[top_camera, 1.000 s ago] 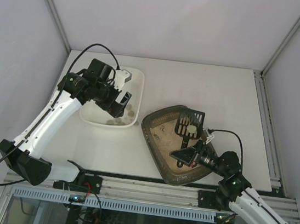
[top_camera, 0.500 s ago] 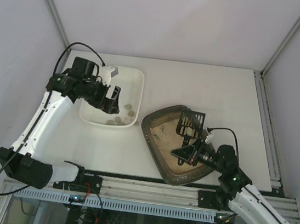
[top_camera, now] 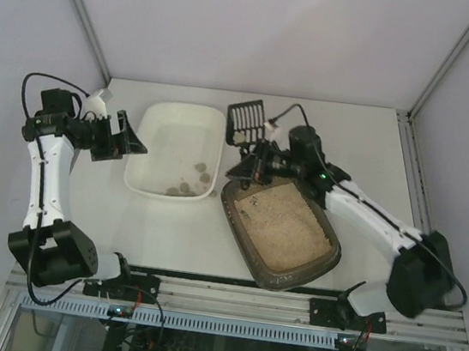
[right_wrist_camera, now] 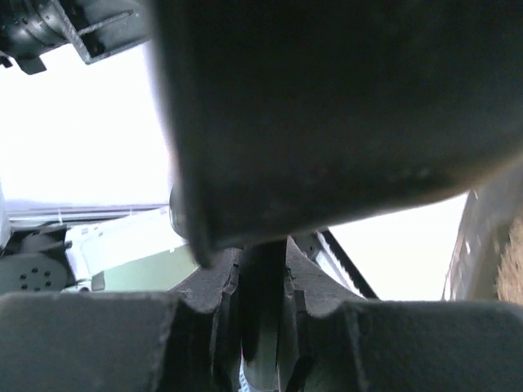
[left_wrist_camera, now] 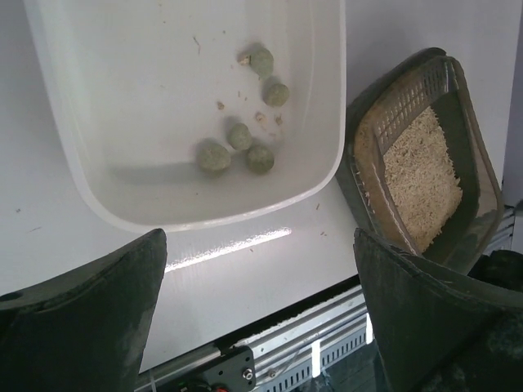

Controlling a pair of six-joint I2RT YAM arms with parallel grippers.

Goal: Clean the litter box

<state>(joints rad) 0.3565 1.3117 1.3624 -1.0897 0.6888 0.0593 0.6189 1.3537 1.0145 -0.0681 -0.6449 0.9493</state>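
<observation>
The litter box [top_camera: 231, 212] sits on the white table [top_camera: 353, 130] to the near right of centre, turned at an angle, with its far left corner just beside the white tray [left_wrist_camera: 147, 82]. From here I can't tell whether the two touch. It is a dark brown-grey plastic tray with rounded corners and a thick rim, and beige granular litter [top_camera: 284, 225] lies fairly level across its floor. The right tool [right_wrist_camera: 262, 286] is clamped tight on the handle of a black slotted scoop [top_camera: 246, 118], holding it up over the table just past the box's far end, with the slotted head pointing away from the arms. The left tool [top_camera: 132, 134] hangs off the left side of the white tray, fingers spread wide and nothing between them. Five greenish-grey lumps [left_wrist_camera: 239, 135] lie loosely grouped inside the white tray.
</observation>
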